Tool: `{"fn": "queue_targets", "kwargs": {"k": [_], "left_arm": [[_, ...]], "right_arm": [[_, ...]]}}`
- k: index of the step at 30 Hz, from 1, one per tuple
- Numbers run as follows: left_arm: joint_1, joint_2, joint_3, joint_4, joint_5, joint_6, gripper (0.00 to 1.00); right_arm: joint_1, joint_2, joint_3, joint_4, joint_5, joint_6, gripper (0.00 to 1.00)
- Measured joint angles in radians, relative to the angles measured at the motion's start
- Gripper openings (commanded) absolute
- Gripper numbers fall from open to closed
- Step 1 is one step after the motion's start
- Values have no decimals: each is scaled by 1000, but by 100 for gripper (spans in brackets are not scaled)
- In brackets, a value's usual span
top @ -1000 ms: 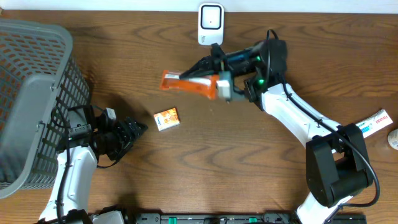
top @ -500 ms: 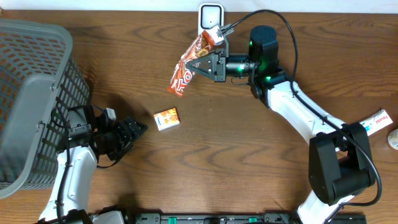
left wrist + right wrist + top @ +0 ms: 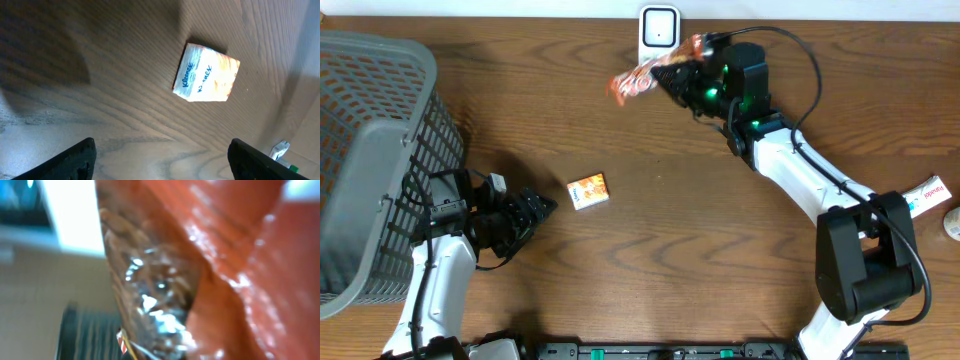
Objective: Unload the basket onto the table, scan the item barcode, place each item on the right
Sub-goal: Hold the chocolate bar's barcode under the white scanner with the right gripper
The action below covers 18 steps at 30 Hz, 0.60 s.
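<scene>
- Orange snack packet [image 3: 636, 82] hangs above the wooden counter [image 3: 700, 250], clenched in the right gripper [image 3: 672, 76], just beside the white scanner [image 3: 659, 27] at the far edge.
- Crinkled orange and clear film fills the right wrist view, too blurred to read any print.
- Left gripper [image 3: 534, 208] sits low over the counter, jaws spread wide and empty.
- Kleenex pack [image 3: 588, 190] lies flat near the left gripper, apart from its fingers [image 3: 80, 159].
- Grey mesh basket [image 3: 370, 140] stands at the left edge.
</scene>
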Motion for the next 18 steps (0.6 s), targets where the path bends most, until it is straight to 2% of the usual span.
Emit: {"fn": "queue_targets", "kwargs": {"k": [4, 8, 13, 18], "left_arm": [[0, 0, 0, 0, 0, 0, 85], [0, 0, 0, 0, 0, 0, 85], [0, 0, 0, 0, 0, 0, 85], [0, 0, 0, 0, 0, 0, 85]], "right_arm": [[0, 63, 42, 114, 224, 29, 1], [-1, 201, 208, 163, 327, 62, 1], [-5, 401, 474, 126, 365, 136, 1], [-16, 483, 601, -94, 425, 200, 1]]}}
